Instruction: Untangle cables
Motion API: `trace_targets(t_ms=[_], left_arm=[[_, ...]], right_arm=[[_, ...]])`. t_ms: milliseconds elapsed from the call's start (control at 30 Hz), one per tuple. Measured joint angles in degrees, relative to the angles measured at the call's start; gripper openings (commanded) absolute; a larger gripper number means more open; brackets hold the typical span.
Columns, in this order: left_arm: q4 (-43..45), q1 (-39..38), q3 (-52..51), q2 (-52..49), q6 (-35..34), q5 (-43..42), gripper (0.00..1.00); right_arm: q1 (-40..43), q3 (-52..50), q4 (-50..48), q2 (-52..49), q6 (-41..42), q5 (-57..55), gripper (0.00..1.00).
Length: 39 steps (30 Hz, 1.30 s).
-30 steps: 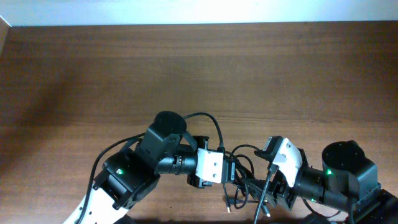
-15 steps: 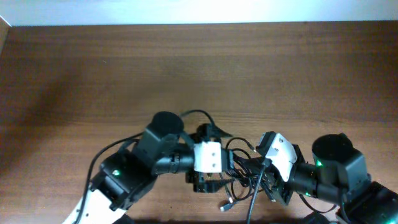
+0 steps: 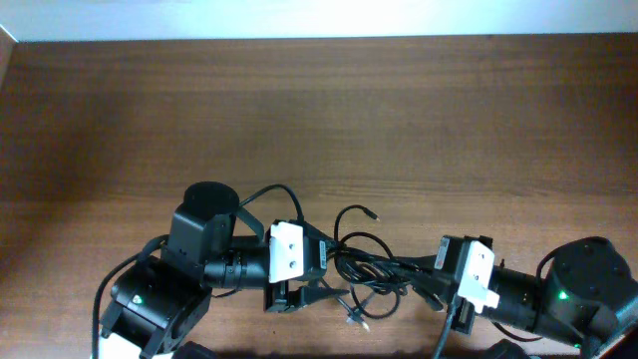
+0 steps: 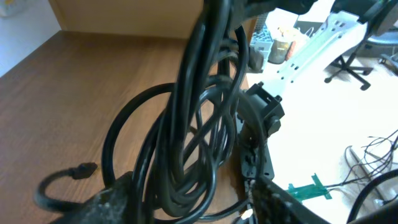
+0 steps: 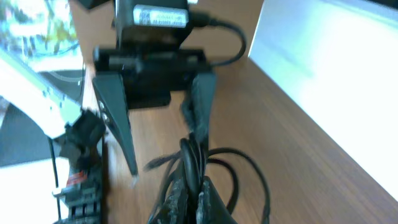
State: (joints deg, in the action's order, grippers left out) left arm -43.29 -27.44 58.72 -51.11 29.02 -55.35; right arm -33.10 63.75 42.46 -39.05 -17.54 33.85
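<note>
Cables (image 3: 379, 267), grasped by right end effector (image 3: 429, 284), run to the spread-open left end effector (image 3: 304, 294), contact there unclear.

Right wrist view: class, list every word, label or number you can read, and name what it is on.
White label on the black block above the facing arm's jaws: printed lines, too blurred to read.
Cables and table: no text.

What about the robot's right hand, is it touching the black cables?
Touching. The right wrist view shows the cables running down into the right hand, squeezed between its two fingers with no gap showing.
</note>
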Motion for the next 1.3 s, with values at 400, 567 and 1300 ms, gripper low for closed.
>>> trace_targets(t_ms=[400, 567, 1300], left_arm=[[3.61, 0.22, 0.0, 0.0, 2.03, 0.7, 0.15], [4.11, 0.22, 0.0, -0.96, 2.27, 0.92, 0.0], [9.33, 0.22, 0.0, -1.77, 2.6, 0.42, 0.0]], right_arm=[[0.0, 0.0, -2.25, 0.0, 9.27, -1.64, 0.04], [0.0, 0.0, -3.13, -0.28, 12.07, -1.86, 0.04], [0.0, 0.0, -6.86, -0.44, 19.37, -2.58, 0.04]])
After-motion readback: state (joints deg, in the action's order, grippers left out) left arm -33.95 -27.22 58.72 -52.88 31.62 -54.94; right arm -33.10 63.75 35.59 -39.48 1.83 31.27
